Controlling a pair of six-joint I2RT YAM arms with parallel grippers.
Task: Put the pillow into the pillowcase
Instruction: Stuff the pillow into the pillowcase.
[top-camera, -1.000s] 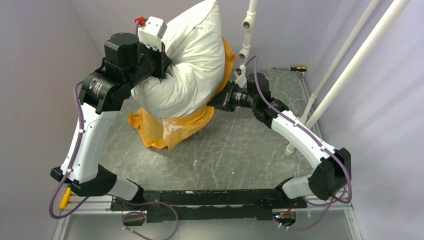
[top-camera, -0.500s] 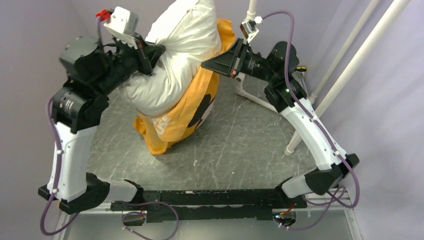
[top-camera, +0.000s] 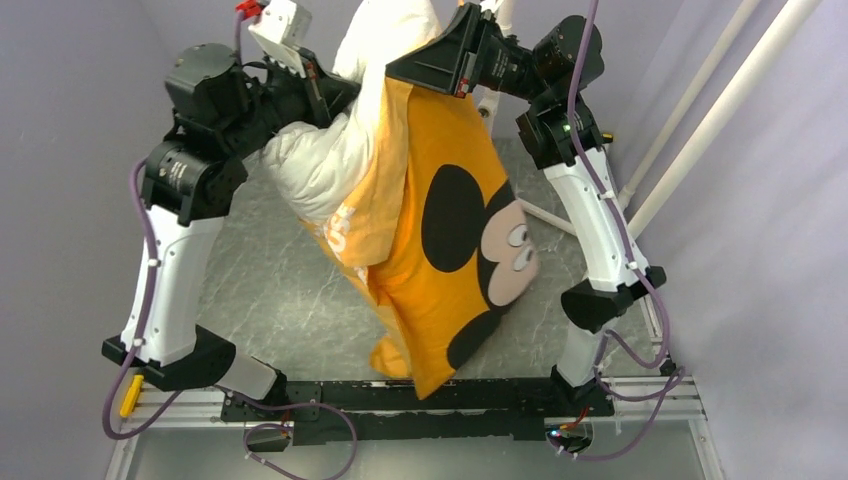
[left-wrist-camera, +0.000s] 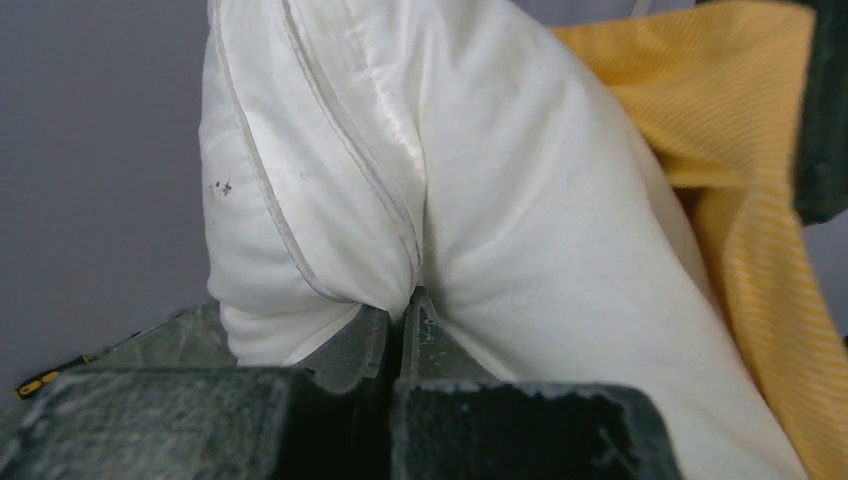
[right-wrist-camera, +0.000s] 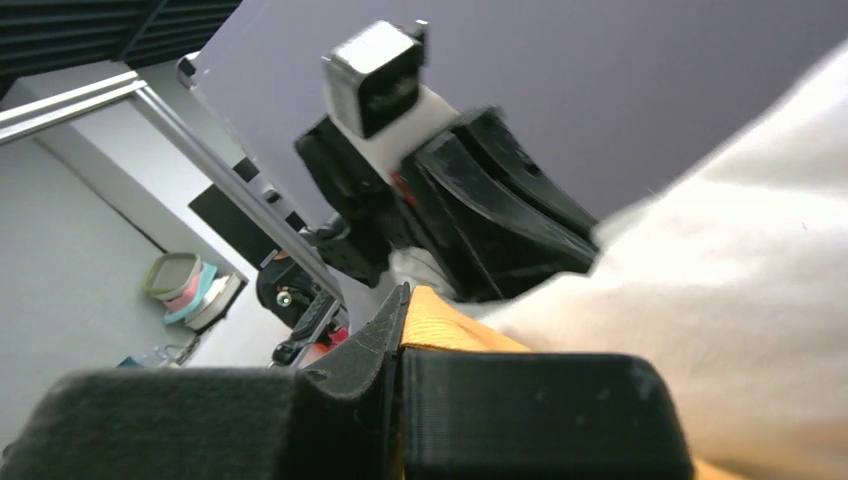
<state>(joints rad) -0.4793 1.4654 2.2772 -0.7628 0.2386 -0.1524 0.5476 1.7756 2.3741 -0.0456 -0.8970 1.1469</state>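
My left pincer (left-wrist-camera: 405, 312) clamps a fold of the pillow (top-camera: 318, 168); my right pincer (right-wrist-camera: 398, 305), just beside, pinches the pillowcase (top-camera: 455, 250) rim. I hold both high; the pillowcase hangs lengthwise below them, over the worktop (top-camera: 270, 300).

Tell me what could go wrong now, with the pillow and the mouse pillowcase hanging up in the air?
The left gripper pinches only a small fold of the pillow, so it might slip free and drop. The right gripper holds just the pillowcase edge; that could pull loose, and the case might slide off the pillow.
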